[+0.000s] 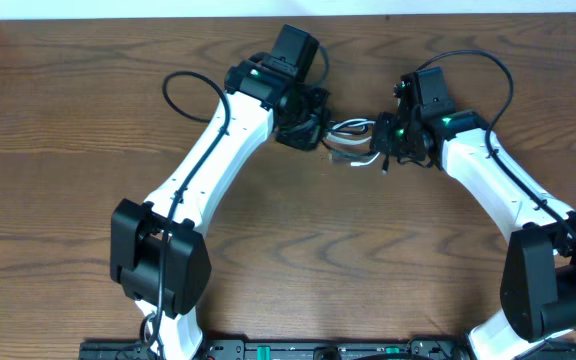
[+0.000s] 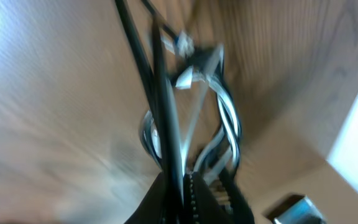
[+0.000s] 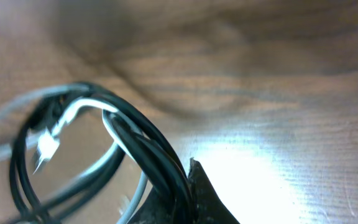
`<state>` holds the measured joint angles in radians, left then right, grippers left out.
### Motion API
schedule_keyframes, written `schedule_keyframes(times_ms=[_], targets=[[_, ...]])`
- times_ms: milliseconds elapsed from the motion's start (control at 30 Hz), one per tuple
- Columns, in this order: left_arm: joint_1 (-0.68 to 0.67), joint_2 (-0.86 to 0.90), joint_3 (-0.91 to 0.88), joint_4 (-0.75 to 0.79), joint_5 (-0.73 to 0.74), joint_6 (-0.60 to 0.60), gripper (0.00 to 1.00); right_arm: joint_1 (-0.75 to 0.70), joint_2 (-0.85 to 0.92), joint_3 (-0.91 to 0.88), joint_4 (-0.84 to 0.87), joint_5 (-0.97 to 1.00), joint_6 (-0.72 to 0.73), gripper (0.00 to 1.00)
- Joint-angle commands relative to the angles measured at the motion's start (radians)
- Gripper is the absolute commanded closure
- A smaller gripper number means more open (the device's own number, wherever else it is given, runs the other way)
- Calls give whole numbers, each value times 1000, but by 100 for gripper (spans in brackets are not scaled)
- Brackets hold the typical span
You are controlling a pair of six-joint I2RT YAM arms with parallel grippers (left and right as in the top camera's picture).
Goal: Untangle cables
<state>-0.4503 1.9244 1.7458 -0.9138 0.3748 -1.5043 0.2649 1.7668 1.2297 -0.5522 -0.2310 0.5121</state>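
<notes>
The cables (image 1: 353, 132) hang in a small tangled bundle above the far half of the desk (image 1: 68, 120), about midway between its left and right edges, stretched between the two arms. The left end effector (image 1: 313, 128) reaches in at the bundle's left end and the right end effector (image 1: 393, 142) at its right end. Both are closed on the cables.

In the left wrist view, which is blurred, strands of the black cable (image 2: 145, 81) run straight up from between the closed fingers. The white cable (image 2: 229, 118) bows out in narrow loops just to their right, and a small pale plug (image 2: 185, 76) hangs among the strands higher up.

In the right wrist view the black cable arches up out of the closed fingers in several parallel strands and curves round into a loop toward the left. The white cable threads through this loop, crossing under the black strands near the fingers. A small bright plug (image 3: 45, 146) sits inside the loop on its left side. The loops hang above the desk. The wood is bare around the bundle on its near side.
</notes>
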Motion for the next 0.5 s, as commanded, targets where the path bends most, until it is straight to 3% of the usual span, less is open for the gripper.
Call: schedule_keyframes(times_ms=[0,100,200,467], targets=[[35,4,-1,-31,-227,421,92,-32,-13,18,-30,-55,-143,99],[38,4,-1,-46,-352,705,92,-52,-47,19,-64,-67,-184,99],[43,4,-1,-58,-425,908,92,-93,-93,19,-102,-66,-235,99],[74,4,-1,-61,-496,1192,92,-241,-175,19,-201,-76,-381,99]])
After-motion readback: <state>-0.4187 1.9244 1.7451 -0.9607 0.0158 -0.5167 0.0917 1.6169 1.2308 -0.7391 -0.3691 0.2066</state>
